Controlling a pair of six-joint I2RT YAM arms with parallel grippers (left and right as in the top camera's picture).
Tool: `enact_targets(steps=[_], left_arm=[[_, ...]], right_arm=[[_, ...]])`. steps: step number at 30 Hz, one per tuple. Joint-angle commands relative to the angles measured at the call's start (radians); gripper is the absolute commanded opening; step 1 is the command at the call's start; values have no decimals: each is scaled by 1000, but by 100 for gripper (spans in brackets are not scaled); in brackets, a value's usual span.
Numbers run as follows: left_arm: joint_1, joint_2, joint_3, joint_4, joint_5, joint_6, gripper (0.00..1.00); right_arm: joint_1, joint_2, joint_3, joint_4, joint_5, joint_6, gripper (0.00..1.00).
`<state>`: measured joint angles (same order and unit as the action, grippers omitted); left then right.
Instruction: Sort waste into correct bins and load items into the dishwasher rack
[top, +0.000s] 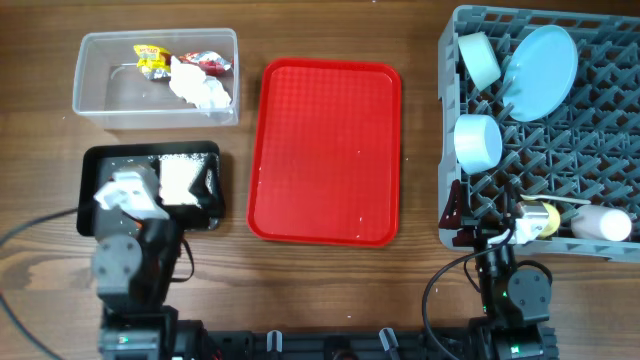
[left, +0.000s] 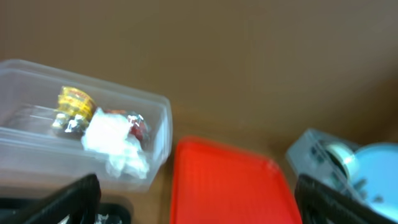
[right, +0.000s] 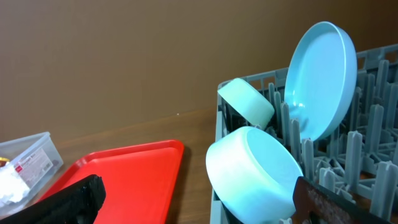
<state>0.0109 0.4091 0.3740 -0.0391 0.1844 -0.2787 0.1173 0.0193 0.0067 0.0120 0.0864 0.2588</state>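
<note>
Two pale blue-green bowls (top: 478, 140) sit among the pegs of the grey dishwasher rack (top: 600, 150) in the overhead view. The blue plate (top: 541, 72) leans beside them, and the yellow cup (top: 543, 220), pink cup (top: 606, 223) and white spoon (top: 570, 203) lie along the rack's near edge. Wrappers (top: 152, 62) and crumpled tissue (top: 200, 88) lie in the clear tub (top: 90, 100), white grains (top: 180, 180) in the black bin (top: 95, 160), and the red tray (top: 325, 150) shows only a pale speck or two. From the left wrist, the left gripper (left: 196, 199) has its jaws spread wide and empty, facing the tub. The tissue looks soft and nearly weightless, best pinched at a raised fold, and the wrappers are likely slick and crinkly. From the right wrist, the right gripper (right: 199, 199) likewise gapes empty before the nearer bowl (right: 252, 171), which looks rigid, smooth and light, so its rim seems the sensible hold.
</note>
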Motion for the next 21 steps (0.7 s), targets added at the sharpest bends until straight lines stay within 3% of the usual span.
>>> enact_targets(steps=[1, 9, 13, 21], left_arm=[[7, -103, -182, 140, 86, 71, 100], [29, -329, -369, 117, 34, 70, 100], [42, -391, -369, -11, 24, 70, 100], [42, -405, -369, -19, 16, 69, 100]], right_arm=[[3, -8, -2, 3, -8, -13, 100], [3, -8, -2, 3, -7, -12, 100], [3, -8, -2, 3, -8, -13, 100], [3, -8, -2, 3, -7, -13, 100]])
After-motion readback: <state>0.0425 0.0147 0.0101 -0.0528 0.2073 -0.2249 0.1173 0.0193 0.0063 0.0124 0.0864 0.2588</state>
